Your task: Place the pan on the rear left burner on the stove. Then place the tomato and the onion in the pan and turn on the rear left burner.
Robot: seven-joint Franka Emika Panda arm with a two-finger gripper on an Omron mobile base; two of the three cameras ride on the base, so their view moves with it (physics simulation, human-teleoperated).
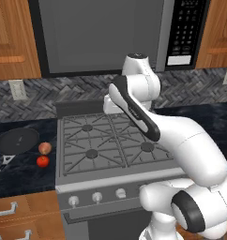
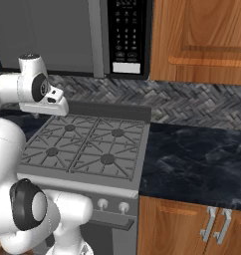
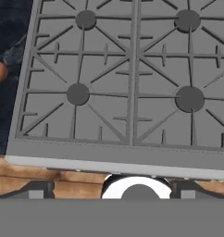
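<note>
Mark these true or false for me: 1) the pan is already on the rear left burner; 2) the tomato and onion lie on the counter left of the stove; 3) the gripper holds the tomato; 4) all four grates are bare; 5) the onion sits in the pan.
1) False. The pan rests on the dark counter left of the stove; the rear left burner is bare.
2) True. The tomato and the onion lie there, beside the pan.
3) False. The gripper is open and holds nothing.
4) True.
5) False. It lies on the counter, outside the pan.
</note>
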